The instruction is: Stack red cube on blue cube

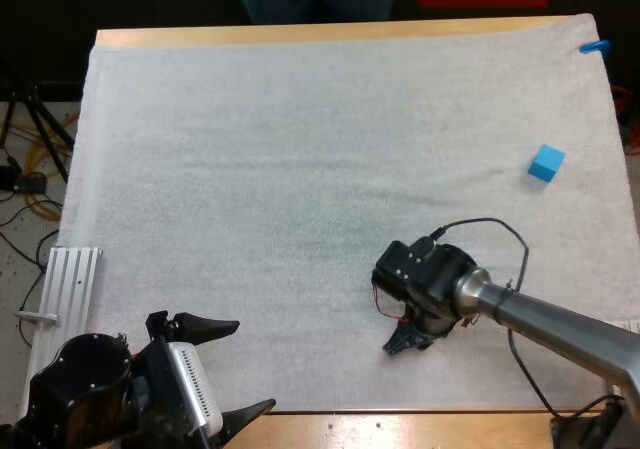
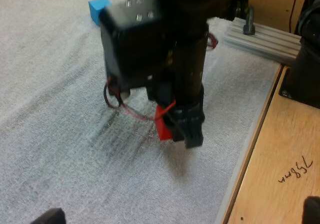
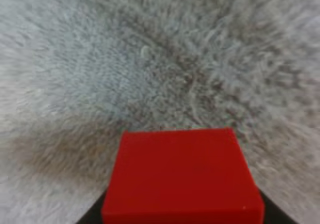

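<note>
Grasping step: right gripper [image 1: 404,343], lower centre-right, pinching red cube [image 3: 182,176] down at mat [image 1: 300,169]; left gripper [image 1: 238,367] spread, lower left. Next: lift, carry to blue cube [image 1: 546,162] at right, align squarely.

The right arm [image 1: 545,317] is a silver tube with a black head; the left pincer [image 1: 255,364] is black, pointed.
</note>
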